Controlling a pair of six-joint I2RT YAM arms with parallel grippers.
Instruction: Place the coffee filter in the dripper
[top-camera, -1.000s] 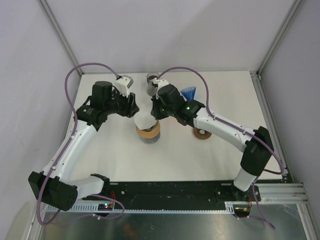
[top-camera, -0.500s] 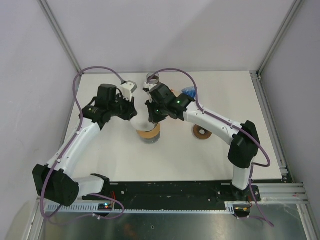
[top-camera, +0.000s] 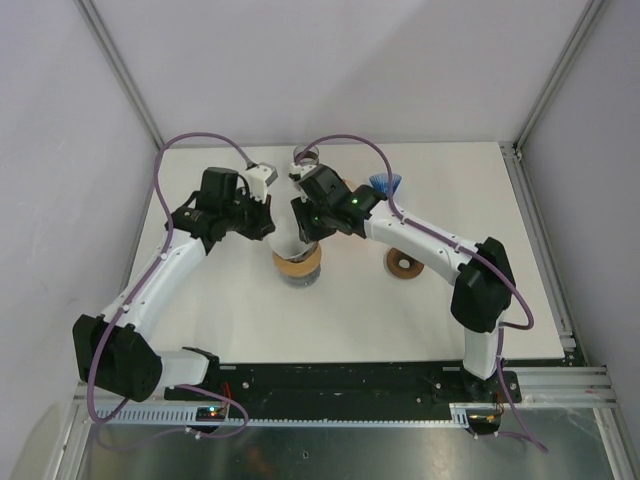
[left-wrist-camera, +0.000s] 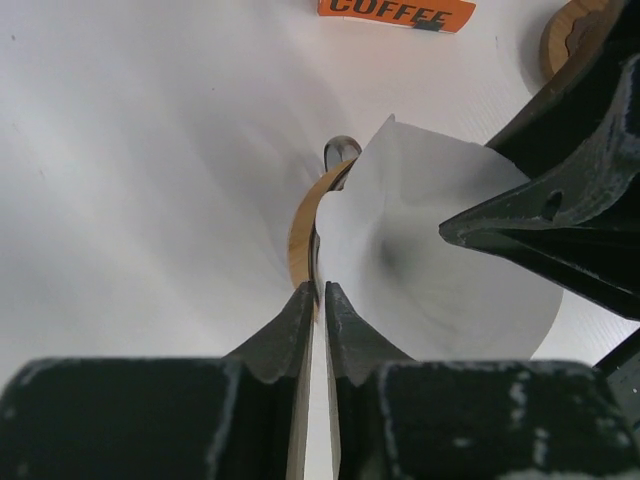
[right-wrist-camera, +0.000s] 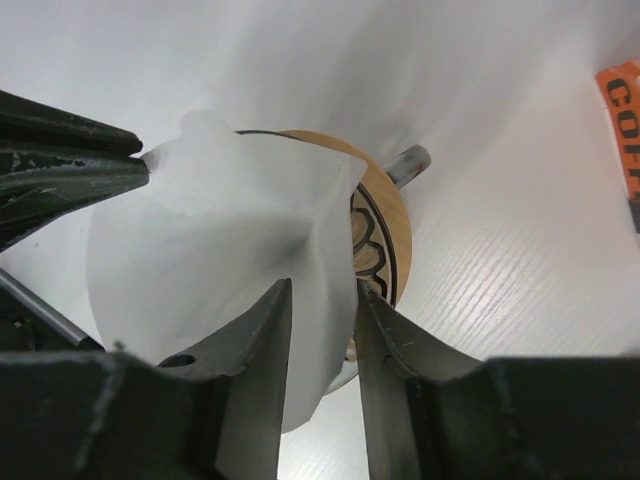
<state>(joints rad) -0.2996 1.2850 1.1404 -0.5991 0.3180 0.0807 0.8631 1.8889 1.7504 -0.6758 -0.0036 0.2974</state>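
Robotics lab test cell. White table (top-camera: 230, 310) boxed in by plain pale wall panels (top-camera: 350, 60) on aluminium frame posts (top-camera: 118, 68). Left arm (top-camera: 150, 290) and right arm (top-camera: 430, 245) bolted to black base rail (top-camera: 350, 382). Purple cables (top-camera: 195, 137) loop above. Lit circuit board (top-camera: 210, 410) beside rail.

White table (top-camera: 330, 320), matte, faint grain up close. Dripper (top-camera: 297, 268) standing about centre: wooden collar, glass beneath. Second wooden ring (top-camera: 403, 266) lying flat to its right, apart from it. Blue pleated object (top-camera: 380, 183) farther back, right of centre. Grey metal vessel (top-camera: 305, 158) near far edge, partly hidden. Orange label (left-wrist-camera: 396, 10) marked COFFEE flat on the surface near the dripper.
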